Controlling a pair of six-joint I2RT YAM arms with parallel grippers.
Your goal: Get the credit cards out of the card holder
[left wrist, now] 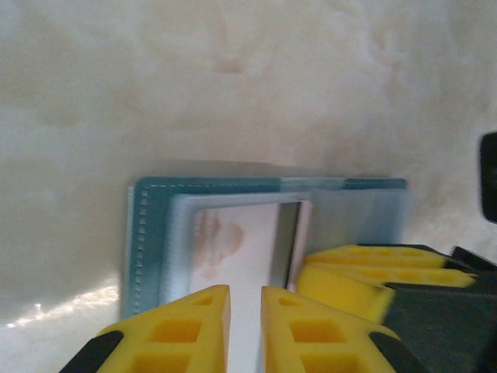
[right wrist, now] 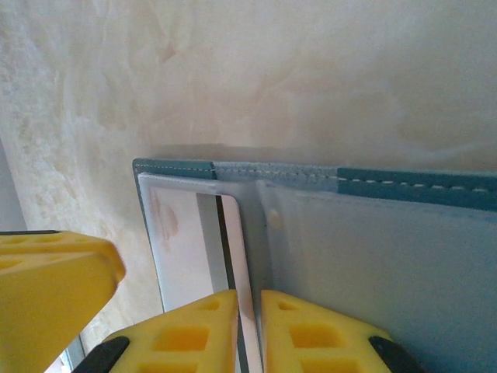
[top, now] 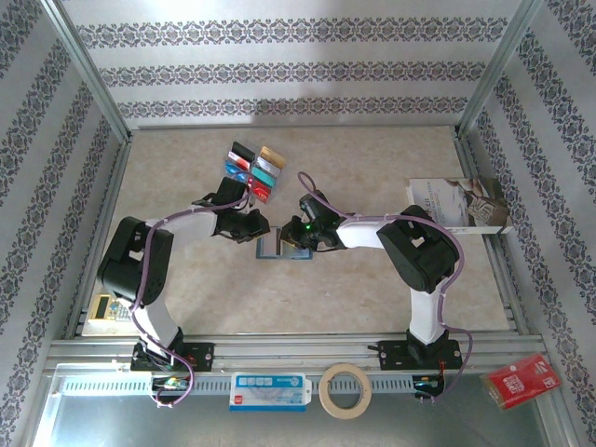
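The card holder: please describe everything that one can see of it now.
The card holder is a slate-blue wallet with pale stitching along its edge. It lies open and flat on the beige table, between the two arms. Inside are clear plastic sleeves. One holds a white card with a faint reddish print and a dark stripe. The left gripper hovers slightly open above that sleeve. Beside it, the right gripper has its fingers open around the card's edge.

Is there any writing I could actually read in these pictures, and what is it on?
Nothing reads clearly.
The booklet: print too small.
The red packet: white print too small.
The white label: too small.
The card in the card holder: faint reddish mark, blurred.
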